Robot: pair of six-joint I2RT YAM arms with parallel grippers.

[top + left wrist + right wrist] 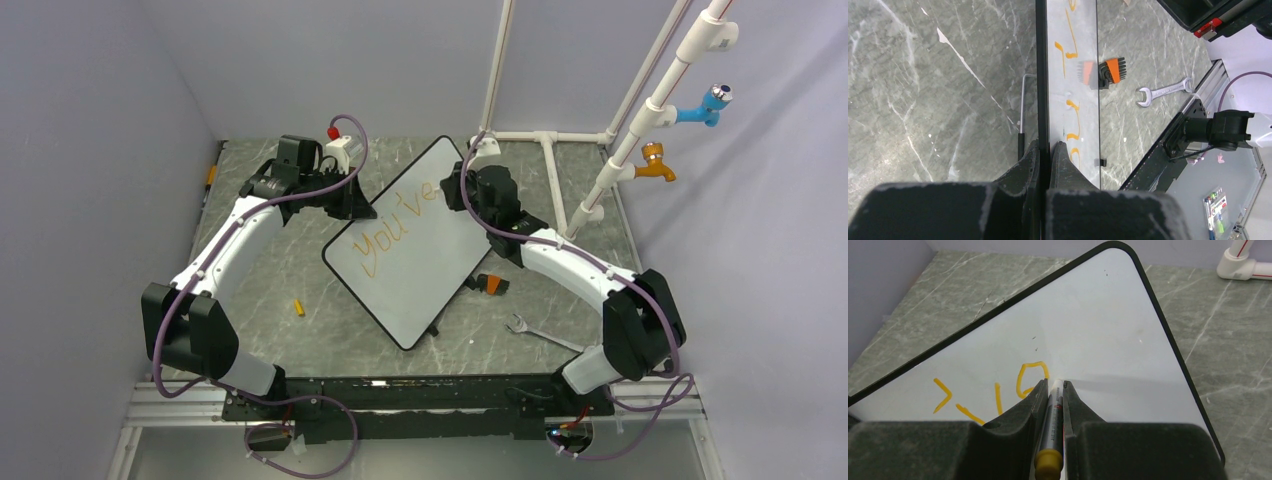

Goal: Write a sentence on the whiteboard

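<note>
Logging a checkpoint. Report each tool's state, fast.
Left tool: closed on the rim of the whiteboard.
Right tool: closed on the marker.

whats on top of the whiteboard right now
On the whiteboard are orange letters reading "You've". The right gripper holds a marker over it and covers where the tip meets the board. The left gripper clamps the board's edge.

Brush (488, 284) and wrench (540, 335) lie right of the whiteboard (415, 270); white pipes (555, 180) block the far corner.
</note>
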